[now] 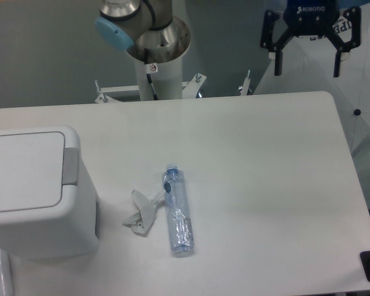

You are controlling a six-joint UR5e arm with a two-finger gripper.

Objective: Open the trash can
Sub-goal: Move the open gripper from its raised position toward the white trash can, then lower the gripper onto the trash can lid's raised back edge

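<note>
From the fixed camera, the gripper hangs at one o'clock beyond the table, fingers spread wide, holding nothing. The trash can sits at nine o'clock, lid down. A bottle lies near centre, crumpled paper just beside it.

Trash can at left edge of frame looked like smooth white plastic, faint sheen on the flat lid, with a matt grey push strip. Table was a smooth matt white surface. Bottle at lower centre was clear glossy plastic, crinkled, with a blue cap. Beside it, a crumpled whitish scrap, paper or thin film, can't tell. Gripper at upper right was matt black, material unclear. Arm base at top was glossy grey metal with a light blue plastic-looking cap.
</note>
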